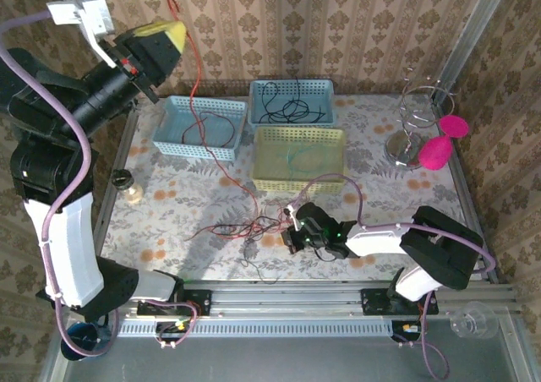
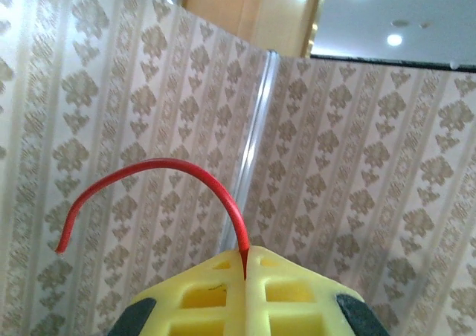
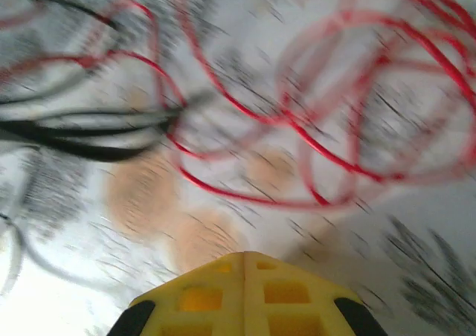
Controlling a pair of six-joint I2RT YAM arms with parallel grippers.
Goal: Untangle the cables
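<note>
My left gripper (image 1: 173, 34) is raised high at the back left, shut on a red cable (image 1: 196, 78). In the left wrist view that red cable (image 2: 186, 169) arches up out of the closed yellow fingertips (image 2: 223, 276). The cable hangs down across the left blue basket (image 1: 173, 141) to a tangle of red and black cables (image 1: 245, 226) on the tablecloth. My right gripper (image 1: 292, 230) is low beside that tangle. In the blurred right wrist view my right gripper (image 3: 244, 256) is shut with nothing between its fingers, just short of red loops (image 3: 335, 150) and black cables (image 3: 74, 135).
A black cable (image 1: 287, 107) lies in the back blue basket (image 1: 258, 90). A pale cable (image 1: 296, 158) lies in the yellow-green basket (image 1: 262, 179). A small jar (image 1: 128, 186) stands at the left edge. A wire stand (image 1: 410, 128) and pink objects (image 1: 435, 152) occupy the back right.
</note>
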